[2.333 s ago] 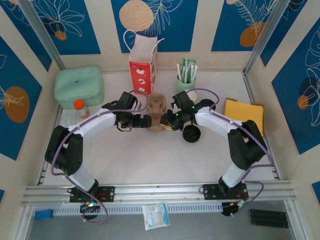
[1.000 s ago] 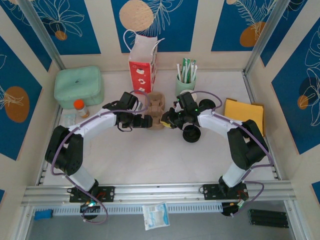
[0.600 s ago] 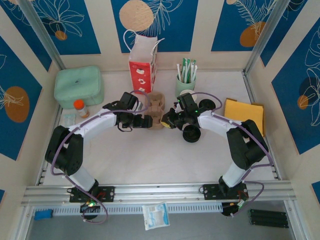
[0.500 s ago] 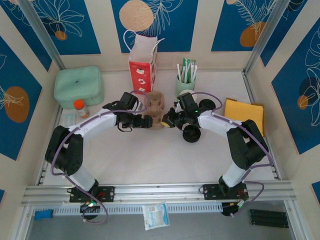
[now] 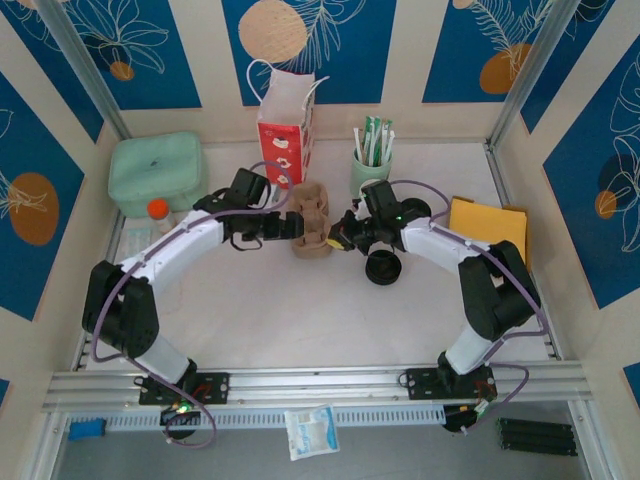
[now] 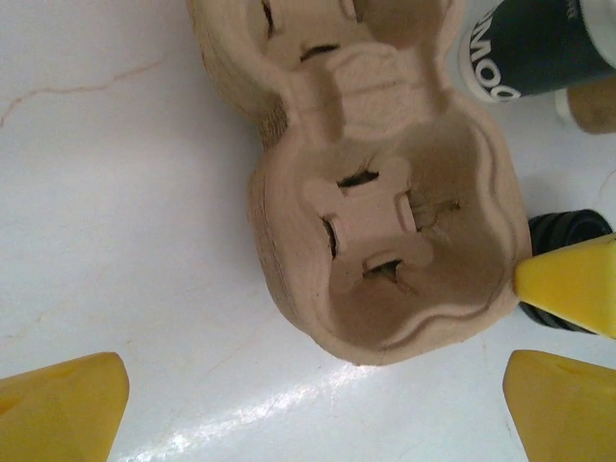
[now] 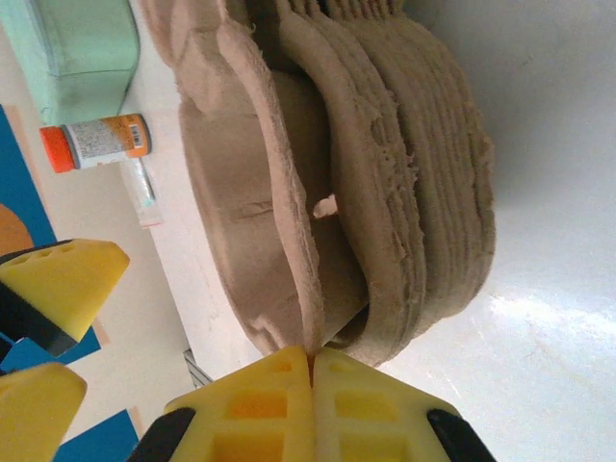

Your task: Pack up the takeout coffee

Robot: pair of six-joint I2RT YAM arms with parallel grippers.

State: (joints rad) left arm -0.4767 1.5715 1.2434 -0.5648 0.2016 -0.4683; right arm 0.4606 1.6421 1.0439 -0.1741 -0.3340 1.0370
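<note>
Where the two arms meet over the worktop [image 5: 250, 320] in the top view, a stack [image 5: 312, 222] of pulp cup carriers stands between them. The left gripper [image 5: 290, 228] sits at the stack's 9 o'clock, released and spread wide. The right gripper [image 5: 337, 238] sits at its 3 o'clock, clenched on the stack's edge. The coffee's black lid [image 5: 383, 267] lies on the worktop at the stack's 4 o'clock, near the right gripper. A red-and-white bag [image 5: 285, 125] stands at the stack's 12 o'clock, and a mint box [image 5: 158, 172] at 10 o'clock.

In the left wrist view, the top carrier [image 6: 385, 241] shows its hollow side. The left gripper's fingers [image 6: 58, 404] are at 7 and 5 o'clock, apart from it. The right gripper's yellow tip meets the carrier's rim at 3 o'clock, with the lid partly behind it. A black-sided cup [image 6: 534, 43] is at 1 o'clock. The tan coffee cup [image 6: 592, 106] peeps in just beside it at the 2 o'clock edge, apart from the lid.

In the right wrist view, the right gripper's fingers [image 7: 250, 414] press together at 6 o'clock on the top carrier's thin rim. A gap shows between that carrier and those beneath. An orange-capped bottle [image 7: 96, 142] lies at 10 o'clock.
</note>
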